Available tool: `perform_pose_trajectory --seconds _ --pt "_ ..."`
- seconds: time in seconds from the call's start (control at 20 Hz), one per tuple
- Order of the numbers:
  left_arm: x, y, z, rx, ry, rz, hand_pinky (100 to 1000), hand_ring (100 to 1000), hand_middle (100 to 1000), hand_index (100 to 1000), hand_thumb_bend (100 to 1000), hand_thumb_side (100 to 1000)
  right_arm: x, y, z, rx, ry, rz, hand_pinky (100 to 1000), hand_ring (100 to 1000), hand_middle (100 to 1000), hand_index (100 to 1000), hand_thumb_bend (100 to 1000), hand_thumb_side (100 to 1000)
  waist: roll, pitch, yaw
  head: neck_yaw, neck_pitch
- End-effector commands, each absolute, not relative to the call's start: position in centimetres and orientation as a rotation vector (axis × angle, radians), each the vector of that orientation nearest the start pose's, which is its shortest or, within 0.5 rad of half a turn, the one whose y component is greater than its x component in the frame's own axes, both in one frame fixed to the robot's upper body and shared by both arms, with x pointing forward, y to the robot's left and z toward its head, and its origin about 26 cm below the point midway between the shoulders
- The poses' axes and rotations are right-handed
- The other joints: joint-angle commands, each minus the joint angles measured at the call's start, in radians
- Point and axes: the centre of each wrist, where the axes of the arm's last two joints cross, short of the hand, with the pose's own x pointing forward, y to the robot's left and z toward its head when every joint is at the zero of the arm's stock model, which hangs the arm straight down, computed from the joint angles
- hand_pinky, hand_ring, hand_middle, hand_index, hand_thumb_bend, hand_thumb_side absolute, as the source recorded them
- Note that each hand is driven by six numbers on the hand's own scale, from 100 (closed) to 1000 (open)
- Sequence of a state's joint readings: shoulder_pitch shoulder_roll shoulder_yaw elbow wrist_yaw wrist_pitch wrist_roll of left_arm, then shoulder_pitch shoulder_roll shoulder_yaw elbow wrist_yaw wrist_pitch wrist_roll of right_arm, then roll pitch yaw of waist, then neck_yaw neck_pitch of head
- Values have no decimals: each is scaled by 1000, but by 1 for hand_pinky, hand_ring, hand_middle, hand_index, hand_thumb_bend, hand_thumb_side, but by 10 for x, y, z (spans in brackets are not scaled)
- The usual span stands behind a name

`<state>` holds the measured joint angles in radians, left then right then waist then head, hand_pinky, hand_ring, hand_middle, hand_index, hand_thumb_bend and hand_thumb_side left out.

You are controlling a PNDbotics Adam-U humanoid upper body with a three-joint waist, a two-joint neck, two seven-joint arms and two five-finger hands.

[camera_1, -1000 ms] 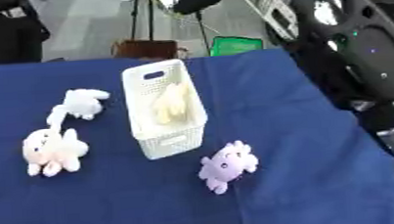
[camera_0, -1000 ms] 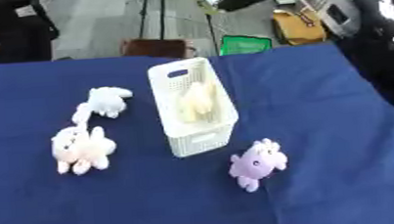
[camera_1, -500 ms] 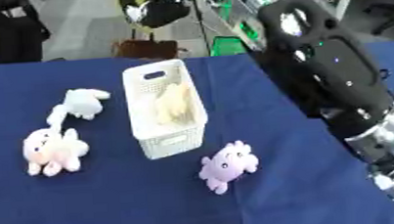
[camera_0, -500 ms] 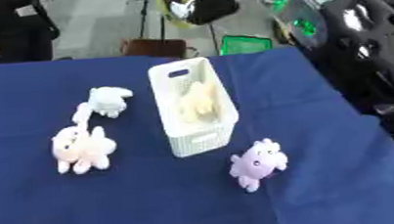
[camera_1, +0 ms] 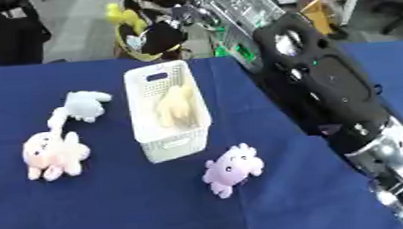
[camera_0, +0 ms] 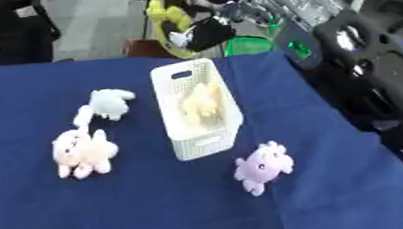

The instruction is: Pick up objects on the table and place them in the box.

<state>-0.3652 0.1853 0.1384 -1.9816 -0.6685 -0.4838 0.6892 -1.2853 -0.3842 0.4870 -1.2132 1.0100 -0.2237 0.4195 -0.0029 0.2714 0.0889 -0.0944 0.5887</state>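
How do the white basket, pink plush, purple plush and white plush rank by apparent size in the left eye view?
1. White basket, clearly largest.
2. Pink plush and purple plush: look alike, so unranked.
3. White plush: looks smallest, though it lies farther away.

Table covered in matt dark blue cloth, with visible creases and folds; white box is rigid plastic with perforated lattice walls, slight sheen. Purple toy, pink toy, pale white toy and cream toy inside the box all look like soft fuzzy plush fabric, matt. Robot's right arm has glossy black hard shell, probably plastic, with bare silver metal at the lower joint, though the blur makes the finish hard to confirm.
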Motion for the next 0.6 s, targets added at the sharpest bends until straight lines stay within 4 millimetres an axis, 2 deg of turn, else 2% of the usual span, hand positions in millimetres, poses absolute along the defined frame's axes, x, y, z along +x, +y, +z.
perform_pose_trajectory --seconds 0.05,0.35,0.4,0.45,0.5,0.55,0.6 --pt "306 265 219 -1021 2963 -220 557 557 664 730 100 610 429 -106 351 1401 1947 -2265 597 600 408 539 100 731 5 -15 1 -2 1" --pt "306 265 219 -1022 2963 -221 557 557 664 730 100 608 434 -111 342 1377 1918 -2340 605 610 424 555 100 753 8 -11 -3 -2 3" --pt "306 265 219 -1022 2964 -222 557 557 665 730 100 607 435 -111 341 1371 1912 -2354 626 630 460 599 100 833 8 -11 -3 -2 4" --pt "306 265 218 -1023 2964 -223 557 557 665 730 100 607 435 -112 341 1363 1906 -2369 626 630 460 599 100 833 8 -11 -3 -2 5" --pt "306 265 218 -1023 2964 -223 557 557 664 730 100 607 436 -112 340 1356 1901 -2383 656 653 494 650 100 953 9 -10 -3 -3 6" --pt "306 265 218 -1022 2964 -222 557 557 664 730 100 607 436 -112 340 1349 1897 -2397 656 653 494 650 100 953 9 -11 -3 -3 7" --pt "306 265 218 -1022 2964 -222 557 557 664 729 100 607 437 -113 340 1341 1896 -2411 677 667 516 669 100 1000 9 -11 -3 -3 8"
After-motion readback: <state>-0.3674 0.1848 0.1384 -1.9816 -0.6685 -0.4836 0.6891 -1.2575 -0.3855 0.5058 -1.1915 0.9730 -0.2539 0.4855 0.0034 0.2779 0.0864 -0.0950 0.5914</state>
